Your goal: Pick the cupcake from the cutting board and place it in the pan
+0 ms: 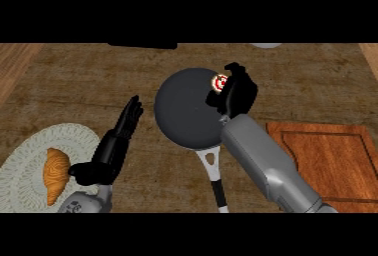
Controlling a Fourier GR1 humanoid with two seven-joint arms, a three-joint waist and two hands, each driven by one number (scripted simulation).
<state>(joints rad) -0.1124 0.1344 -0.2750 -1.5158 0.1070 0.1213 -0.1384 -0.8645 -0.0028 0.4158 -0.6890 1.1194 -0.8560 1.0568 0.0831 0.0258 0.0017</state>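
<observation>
At the near left you have a pale round plate (29, 165) carrying a croissant (56, 175); neither belongs to the task and neither is touched. Just right of the plate your left hand (111, 150) stands at rest, fingers straight and pointing up and away, holding nothing.

At centre the dark pan (184, 107) lies on the counter (88, 80), its handle running toward the near edge. Your right hand (238, 92) is over the pan's far right rim, fingers curled round the cupcake (221, 82), of which only a small red-and-white patch shows. I cannot tell whether the cupcake touches the pan's floor or hangs above it.

At the right, the wooden cutting board (332, 160) shows no cupcake on its visible surface.

Finding: the pick and the carry look complete. In my judgement what remains is setting the cupcake down inside the rim, uncurling the fingers and withdrawing the hand.
</observation>
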